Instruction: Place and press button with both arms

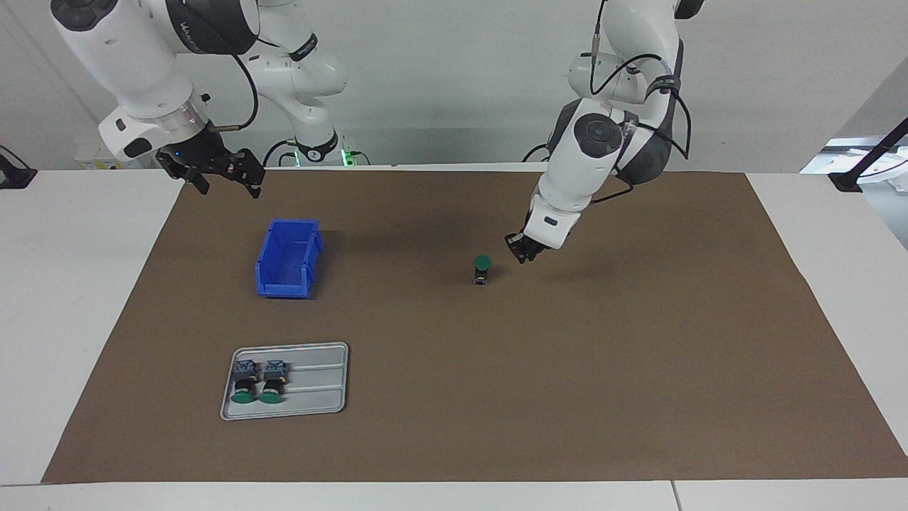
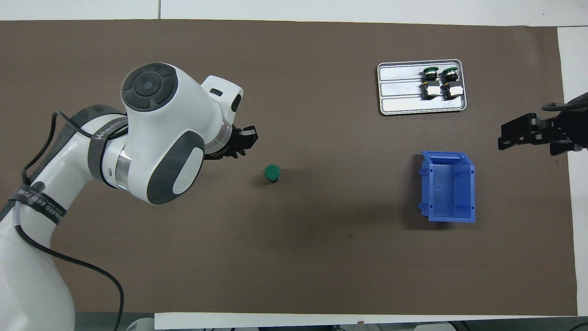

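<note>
One button [image 1: 482, 268] [image 2: 272, 172] stands upright on the brown mat, green cap up, near the middle of the table. My left gripper [image 1: 523, 250] [image 2: 243, 140] hangs well above the table, off to one side of it, toward the left arm's end. Its fingertips look drawn together with nothing between them. My right gripper [image 1: 228, 190] [image 2: 504, 137] waits open and empty, raised over the mat's edge at the right arm's end. Two more buttons [image 1: 258, 382] [image 2: 440, 82] lie side by side in a grey tray [image 1: 319, 387] [image 2: 399, 92].
A blue open bin [image 1: 284, 289] [image 2: 452, 216] sits on the mat between the right gripper and the tray, which lies farther from the robots. The brown mat [image 1: 567, 397] covers most of the white table.
</note>
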Motion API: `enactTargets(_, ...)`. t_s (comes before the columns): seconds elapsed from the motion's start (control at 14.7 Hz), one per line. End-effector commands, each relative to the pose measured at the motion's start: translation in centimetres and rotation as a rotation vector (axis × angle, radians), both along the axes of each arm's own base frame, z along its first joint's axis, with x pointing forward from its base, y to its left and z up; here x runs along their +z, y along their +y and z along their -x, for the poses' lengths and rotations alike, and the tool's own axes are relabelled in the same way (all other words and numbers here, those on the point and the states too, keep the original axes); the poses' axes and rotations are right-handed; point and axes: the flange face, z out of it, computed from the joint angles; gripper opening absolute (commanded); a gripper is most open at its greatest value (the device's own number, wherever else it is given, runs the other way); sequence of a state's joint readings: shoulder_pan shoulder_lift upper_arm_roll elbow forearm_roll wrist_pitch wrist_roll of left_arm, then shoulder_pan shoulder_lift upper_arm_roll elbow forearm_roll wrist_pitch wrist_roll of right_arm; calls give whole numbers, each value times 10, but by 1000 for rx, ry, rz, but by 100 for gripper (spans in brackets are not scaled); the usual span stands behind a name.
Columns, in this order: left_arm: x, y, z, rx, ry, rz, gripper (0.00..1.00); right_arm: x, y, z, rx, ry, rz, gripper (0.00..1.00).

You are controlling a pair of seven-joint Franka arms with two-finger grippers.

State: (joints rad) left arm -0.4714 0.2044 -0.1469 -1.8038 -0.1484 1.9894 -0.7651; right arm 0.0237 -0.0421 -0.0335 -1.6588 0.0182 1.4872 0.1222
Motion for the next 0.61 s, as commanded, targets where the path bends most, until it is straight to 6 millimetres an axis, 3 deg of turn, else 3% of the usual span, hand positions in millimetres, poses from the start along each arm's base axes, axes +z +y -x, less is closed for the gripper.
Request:
enactTargets(0.0, -9, -17, -3, 13, -13, -7, 11, 1, -1, 8, 18, 3, -8, 98)
enactTargets(0.27, -16, -34, 7, 9, -26, -9, 1, 1, -1, 8, 18, 3, -8, 98)
enactTargets(0.34, -30, -43, 12, -3, -15, -15, 1, 1, -1, 8, 18, 3, -8, 98)
enactTargets(0.54, -39, -44, 14, 11, -19, -19, 0, 1, -1, 8, 18, 3, -8, 98)
